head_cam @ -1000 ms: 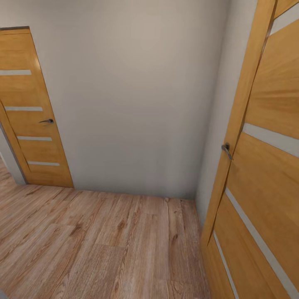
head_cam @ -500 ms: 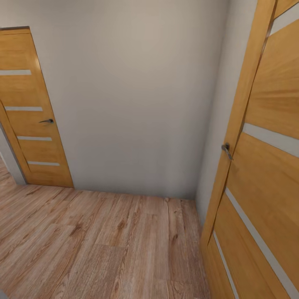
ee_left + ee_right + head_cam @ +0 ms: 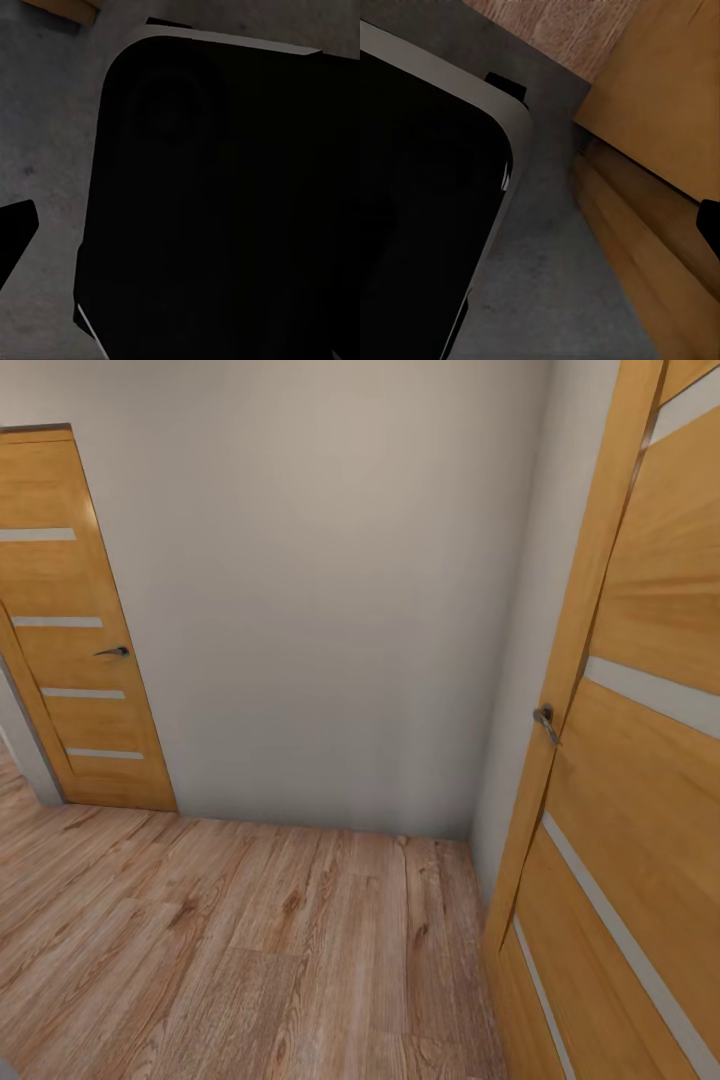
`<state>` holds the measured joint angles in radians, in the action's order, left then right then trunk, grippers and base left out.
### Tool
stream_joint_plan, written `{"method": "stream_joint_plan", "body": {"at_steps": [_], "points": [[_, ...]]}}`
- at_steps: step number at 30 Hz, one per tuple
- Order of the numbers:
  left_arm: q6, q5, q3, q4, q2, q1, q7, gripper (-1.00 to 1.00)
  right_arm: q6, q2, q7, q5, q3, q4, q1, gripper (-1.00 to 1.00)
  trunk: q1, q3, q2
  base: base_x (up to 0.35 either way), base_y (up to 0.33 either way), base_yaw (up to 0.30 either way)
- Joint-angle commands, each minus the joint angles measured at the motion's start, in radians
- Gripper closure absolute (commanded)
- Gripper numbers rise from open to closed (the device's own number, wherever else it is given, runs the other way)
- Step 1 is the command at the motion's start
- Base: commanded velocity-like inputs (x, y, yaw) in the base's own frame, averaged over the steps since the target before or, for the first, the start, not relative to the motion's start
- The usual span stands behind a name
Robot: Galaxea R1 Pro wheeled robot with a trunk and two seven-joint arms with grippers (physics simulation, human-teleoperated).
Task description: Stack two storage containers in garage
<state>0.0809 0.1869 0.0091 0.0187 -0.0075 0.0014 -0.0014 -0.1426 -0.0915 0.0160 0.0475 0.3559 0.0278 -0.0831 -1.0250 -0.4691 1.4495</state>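
We faced a pale wall (image 3: 330, 590); wood-plank floor (image 3: 230, 950) lay open leftward, door (image 3: 640, 760) crowding right. Claw states: cannot tell.

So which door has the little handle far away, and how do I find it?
Start at the big plain wall ahead. Follow it left to the wooden door beside it, with four pale stripes. Its handle is small and dark, while the near door looms large on the right.
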Motion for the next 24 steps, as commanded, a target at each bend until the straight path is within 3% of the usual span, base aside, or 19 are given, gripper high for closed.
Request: {"method": "stream_joint_plan", "body": {"at_steps": [1, 24], "points": [[0.002, 0.007, 0.000, 0.001, 0.000, 0.000, 0.000, -1.00, -0.006, 0.000, 0.002, 0.005, 0.000, 0.003, -0.001, -1.00, 0.000, -0.001, 0.000, 0.000, 0.000, 0.000], [0.002, 0.009, 0.003, 0.004, 0.000, 0.000, -0.002, -1.00, -0.014, -0.002, 0.002, 0.013, 0.003, 0.003, -0.001, -1.00, 0.000, -0.001, 0.000, 0.000, -0.038, 0.000]]}}
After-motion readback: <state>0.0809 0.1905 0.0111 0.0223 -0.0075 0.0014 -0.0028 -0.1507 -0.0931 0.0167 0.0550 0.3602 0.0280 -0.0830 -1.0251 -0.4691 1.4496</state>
